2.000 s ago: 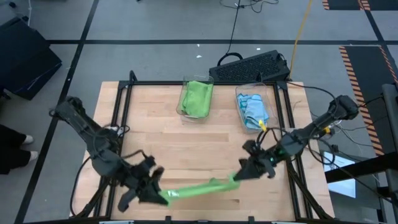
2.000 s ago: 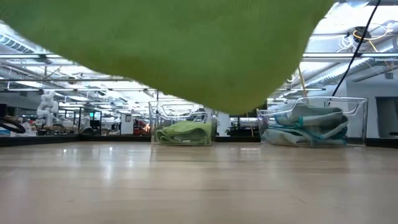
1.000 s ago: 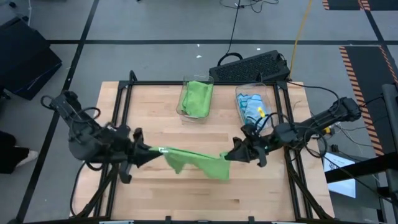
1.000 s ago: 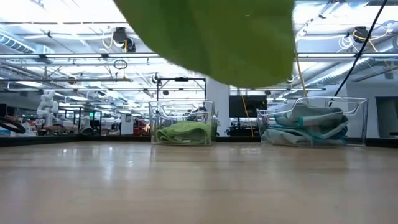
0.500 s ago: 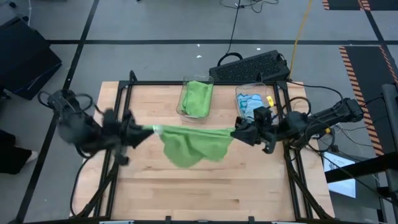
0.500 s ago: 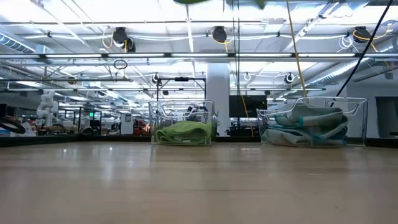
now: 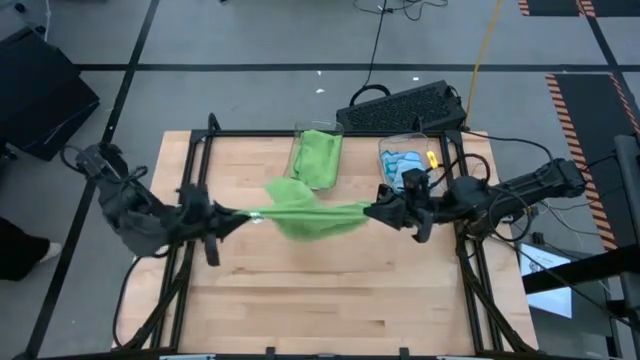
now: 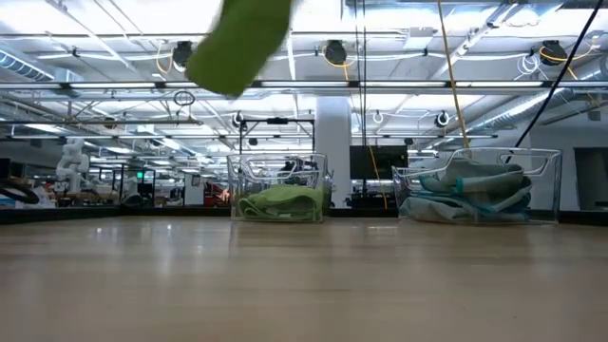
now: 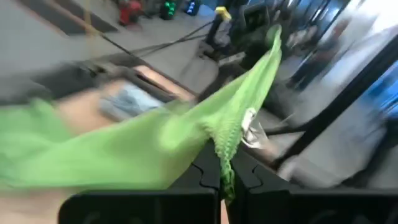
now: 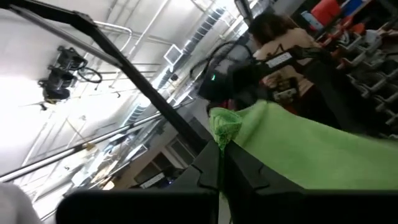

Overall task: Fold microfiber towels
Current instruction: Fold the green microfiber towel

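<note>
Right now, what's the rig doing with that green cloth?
Both arms hold one lime green microfiber towel stretched in the air above the wooden table. The left gripper pinches one corner, the right gripper the opposite one, fingers shut. Nothing is folded yet. Two clear plastic bins at the far edge hold more green and light blue towels.

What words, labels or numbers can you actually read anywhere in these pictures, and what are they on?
No text can be read in any view.
A small white tag on the green towel, held stretched between the left gripper and the right gripper: too blurred to read.
Black keyboard behind the table: keys too small to read.
Lit signs in the room beyond the table: too small to read.
</note>
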